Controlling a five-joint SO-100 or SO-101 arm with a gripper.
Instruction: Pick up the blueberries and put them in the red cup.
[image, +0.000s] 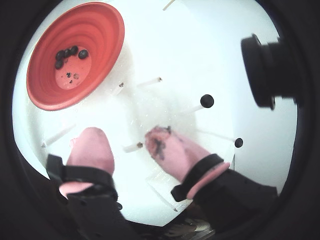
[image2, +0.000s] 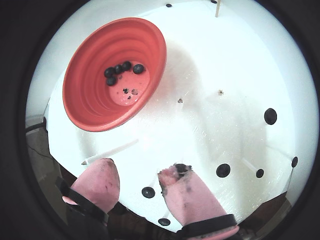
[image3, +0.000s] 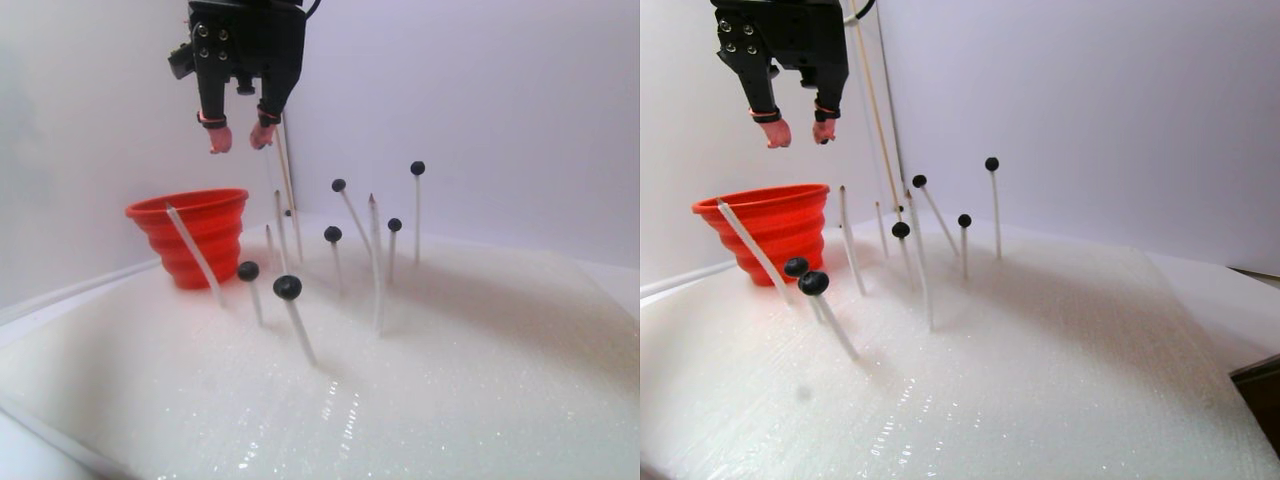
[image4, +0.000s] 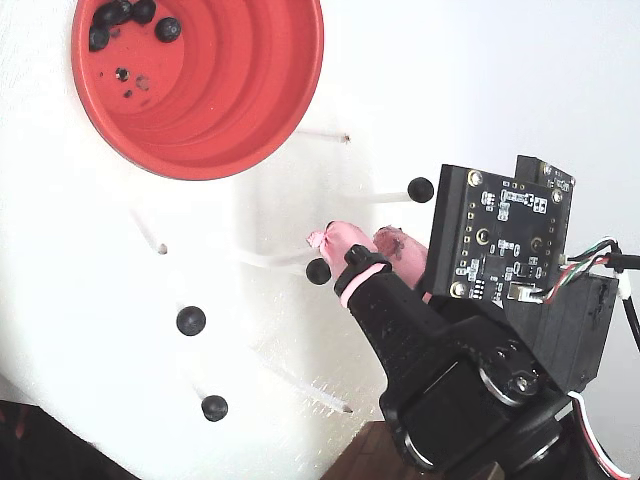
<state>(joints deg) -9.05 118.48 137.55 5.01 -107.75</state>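
The red cup (image2: 95, 102) stands on white foam and holds several blueberries (image2: 122, 69); it also shows in a wrist view (image: 102, 35), the stereo pair view (image3: 195, 235) and the fixed view (image4: 250, 90). More blueberries sit on thin white sticks: (image2: 223, 170), (image2: 270, 116), (image3: 287, 287), (image4: 191, 320). My gripper (image2: 137, 169) has pink, juice-stained fingertips (image2: 175, 177). It is open and empty. It hangs high above the foam, just right of the cup in the stereo pair view (image3: 240, 135). It shows too in a wrist view (image: 124, 135) and the fixed view (image4: 355, 240).
Several bare white sticks (image: 132, 146) stand tilted in the foam (image3: 450, 380) among the berry sticks. A tall wooden skewer (image3: 285, 180) rises behind the cup. A black camera (image: 265, 70) juts in from the right of a wrist view.
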